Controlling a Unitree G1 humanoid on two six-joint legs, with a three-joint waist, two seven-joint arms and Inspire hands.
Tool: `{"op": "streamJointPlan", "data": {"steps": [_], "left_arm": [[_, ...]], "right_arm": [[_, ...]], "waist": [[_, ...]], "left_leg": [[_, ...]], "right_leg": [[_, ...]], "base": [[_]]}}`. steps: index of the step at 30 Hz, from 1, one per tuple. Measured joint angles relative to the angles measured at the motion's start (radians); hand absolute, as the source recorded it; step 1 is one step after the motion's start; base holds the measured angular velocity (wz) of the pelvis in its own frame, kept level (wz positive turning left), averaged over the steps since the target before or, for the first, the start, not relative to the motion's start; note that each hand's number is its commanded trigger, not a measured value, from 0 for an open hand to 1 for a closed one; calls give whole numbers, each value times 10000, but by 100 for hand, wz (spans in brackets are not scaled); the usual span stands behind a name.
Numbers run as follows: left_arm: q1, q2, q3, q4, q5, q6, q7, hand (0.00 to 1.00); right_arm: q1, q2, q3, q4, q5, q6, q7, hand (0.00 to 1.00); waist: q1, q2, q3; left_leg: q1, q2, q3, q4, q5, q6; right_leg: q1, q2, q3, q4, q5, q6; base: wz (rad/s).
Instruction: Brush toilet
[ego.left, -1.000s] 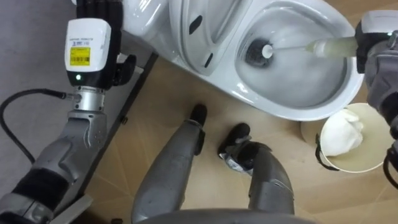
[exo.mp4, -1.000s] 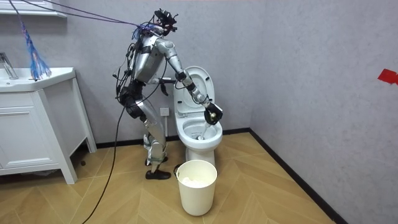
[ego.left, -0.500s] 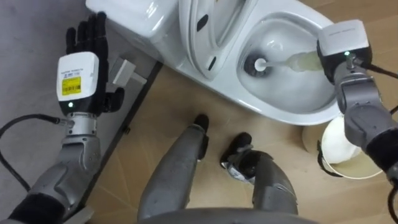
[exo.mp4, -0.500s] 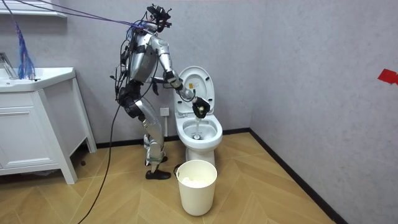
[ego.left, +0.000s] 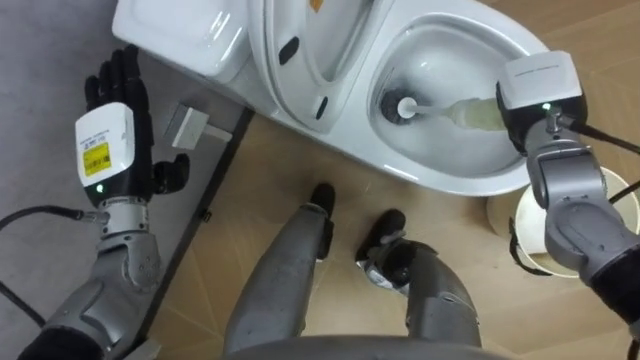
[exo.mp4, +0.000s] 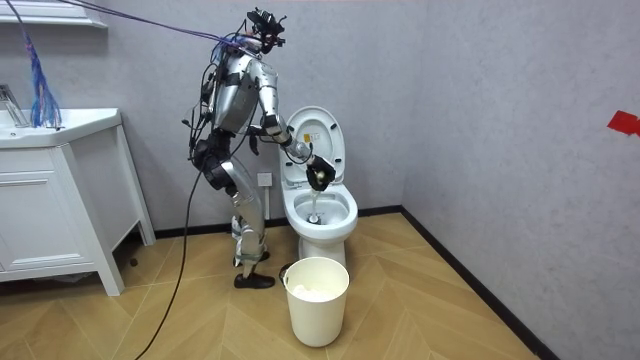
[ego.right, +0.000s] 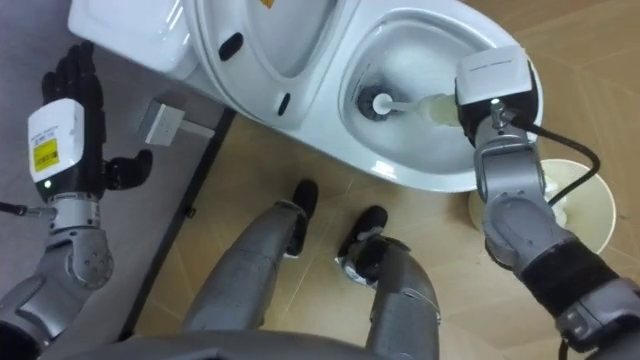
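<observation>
The white toilet (ego.left: 440, 170) stands with its lid raised. Low in the bowl, by the drain, rests the white head of the toilet brush (ego.left: 405, 106). Its pale handle (ego.left: 470, 113) runs right into my right hand (ego.left: 535, 90), which is shut on it above the bowl's right rim. In the right eye view the brush head (ego.right: 380, 102) and right hand (ego.right: 492, 85) stand the same way. My left hand (ego.left: 115, 120) is open with straight fingers, held up left of the tank, touching nothing. In the room view I stand beside the toilet (exo.mp4: 320, 215), right hand (exo.mp4: 320, 175) over the bowl.
A white waste bin (ego.left: 600, 255) holding crumpled white paper stands on the wood floor right of the toilet, close under my right forearm. A small grey box (ego.left: 190, 125) sits on the wall by the tank. A white vanity cabinet (exo.mp4: 60, 210) stands at the room view's left.
My right hand rose and drew back from the bowl's front rim to above the bowl, the brush head staying in the bowl's bottom. The eye view shifted; the left hand stays open.
</observation>
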Motion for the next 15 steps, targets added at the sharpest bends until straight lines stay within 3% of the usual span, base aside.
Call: {"op": "streamJointPlan", "data": {"steps": [10, 13, 15], "left_arm": [[-64, 1, 252, -436, -66, -229, 754, 0], [-339, 3, 451, -530, -4, -365, 1171, 0], [-595, 5, 453, -529, 88, -455, 1365, 0]], "right_arm": [[396, 6, -244, -475, -425, 99, 401, 100], [445, 12, -348, -153, -356, 45, 4, 100], [169, 91, -378, 599, 218, -197, -500, 100]], "waist": [[-4, 22, 7], [-9, 0, 14], [-112, -24, 30]], "left_leg": [[-172, 40, -115, 229, -100, 29], [-131, -8, -141, 221, -89, 16], [-46, -134, -143, 219, -77, 11]], "right_leg": [[1, 32, -188, 48, -25, 17], [1, -5, -172, 119, -44, 12], [4, -150, -159, 324, -141, 27]], "base": [[3], [4], [2]]}}
